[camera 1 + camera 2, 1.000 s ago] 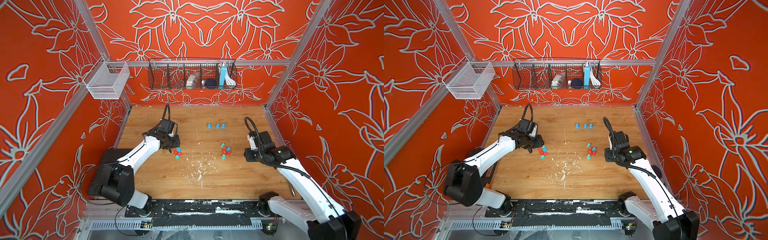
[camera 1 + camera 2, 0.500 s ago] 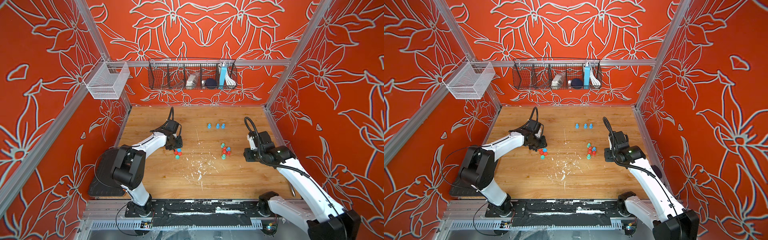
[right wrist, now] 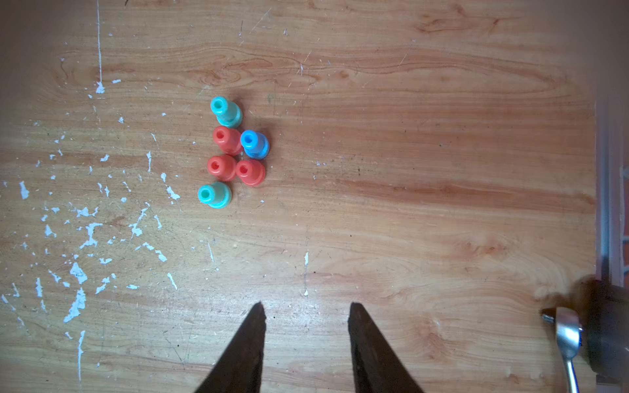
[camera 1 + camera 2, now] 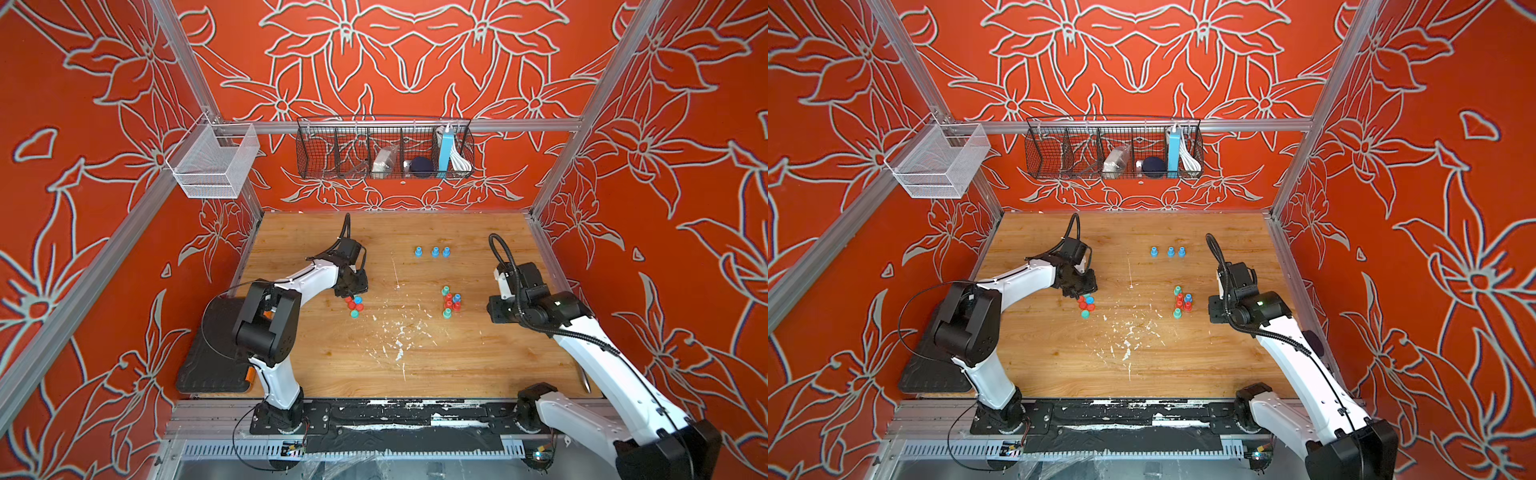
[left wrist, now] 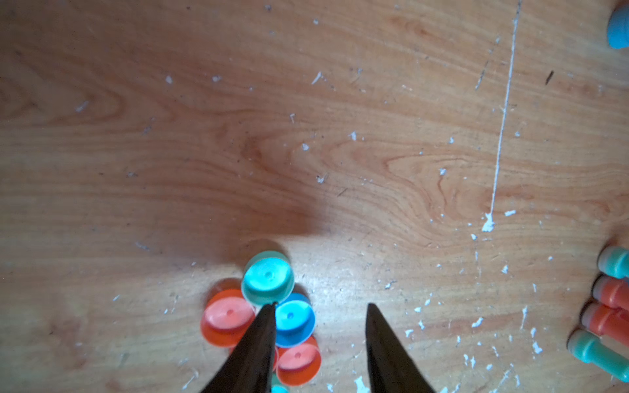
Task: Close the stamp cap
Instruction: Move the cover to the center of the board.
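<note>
We see the left gripper [image 5: 321,306] low over the wooden worktop [image 5: 306,136], partway in from the left edge and about midway between the near and far edges. Its fingers stand partly apart with only bare wood between them, so it has hold of nothing. One fingertip [image 5: 263,333] overlaps the cluster of loose caps [image 4: 354,305]. In the wrist view it lies between the teal cap [image 5: 268,277] and the blue cap [image 5: 294,321], but we cannot tell whether it touches either. A red cap [image 5: 227,318] sits against the teal one, and a second red cap [image 5: 299,360] lies just beside the blue one.

The six stamps [image 3: 227,139] stand upright in a tight cluster of two teal, three red and one blue, between the middle of the worktop and its right edge. They are well apart from the caps. The right gripper [image 3: 307,304] hangs between this cluster and the right edge, clear of the stamps, its fingers also parted and empty.

In both top views, a row of three blue stamps [image 4: 434,251] stands nearer the far edge, apart from everything else. White flecks [image 3: 81,238] mark the wood toward the near edge. A black wire basket [image 4: 316,158] hangs on the back wall.
</note>
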### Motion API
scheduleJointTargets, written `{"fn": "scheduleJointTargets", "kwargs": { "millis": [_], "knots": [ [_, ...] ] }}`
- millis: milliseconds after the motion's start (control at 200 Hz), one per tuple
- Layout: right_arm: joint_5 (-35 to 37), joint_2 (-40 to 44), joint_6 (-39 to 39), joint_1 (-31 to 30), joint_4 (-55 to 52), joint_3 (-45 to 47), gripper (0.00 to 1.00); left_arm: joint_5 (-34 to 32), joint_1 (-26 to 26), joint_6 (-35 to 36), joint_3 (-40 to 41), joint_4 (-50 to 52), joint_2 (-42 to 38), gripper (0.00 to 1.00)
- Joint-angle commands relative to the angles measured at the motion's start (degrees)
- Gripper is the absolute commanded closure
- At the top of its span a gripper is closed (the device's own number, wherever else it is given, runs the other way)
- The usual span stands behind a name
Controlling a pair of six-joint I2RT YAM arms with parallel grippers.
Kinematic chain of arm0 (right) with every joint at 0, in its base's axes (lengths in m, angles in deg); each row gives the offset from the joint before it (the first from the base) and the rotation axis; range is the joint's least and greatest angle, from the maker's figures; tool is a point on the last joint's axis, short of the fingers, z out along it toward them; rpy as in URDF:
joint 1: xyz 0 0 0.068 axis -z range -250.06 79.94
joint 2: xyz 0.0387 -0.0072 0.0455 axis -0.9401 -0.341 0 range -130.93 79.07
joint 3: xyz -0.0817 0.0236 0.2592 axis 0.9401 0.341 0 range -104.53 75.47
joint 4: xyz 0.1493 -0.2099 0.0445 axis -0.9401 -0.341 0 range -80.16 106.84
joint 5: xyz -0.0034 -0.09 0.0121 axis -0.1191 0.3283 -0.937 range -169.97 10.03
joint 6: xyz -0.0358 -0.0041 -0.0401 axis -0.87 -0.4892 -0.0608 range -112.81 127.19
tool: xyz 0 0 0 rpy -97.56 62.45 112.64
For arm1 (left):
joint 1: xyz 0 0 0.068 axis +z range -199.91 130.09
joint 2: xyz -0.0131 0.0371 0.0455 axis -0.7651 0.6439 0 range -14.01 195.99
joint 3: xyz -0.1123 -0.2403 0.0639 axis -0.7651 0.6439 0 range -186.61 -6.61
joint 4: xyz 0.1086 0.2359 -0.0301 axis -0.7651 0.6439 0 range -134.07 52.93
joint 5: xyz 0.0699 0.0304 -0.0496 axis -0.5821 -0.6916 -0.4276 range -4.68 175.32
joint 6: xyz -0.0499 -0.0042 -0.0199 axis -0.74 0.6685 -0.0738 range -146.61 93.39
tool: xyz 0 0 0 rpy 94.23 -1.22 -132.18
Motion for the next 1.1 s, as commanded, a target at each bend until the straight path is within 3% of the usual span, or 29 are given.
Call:
{"fn": "scheduleJointTargets", "kwargs": {
  "millis": [0,661,1096],
  "knots": [
    [-0.1,0.9,1.1,-0.5,1.0,1.2,0.57,0.2,-0.4,-0.6,-1.0,-0.3,1.7,0.56],
    [-0.3,0.6,1.2,-0.4,1.5,1.2,0.58,-1.1,-1.0,-0.3,-1.3,-0.4,5.6,0.57],
    [0.0,1.4,1.3,-0.5,1.3,1.2,0.58,-1.2,-6.1,-1.9,-6.2,0.4,10.0,0.57]
  ]
}}
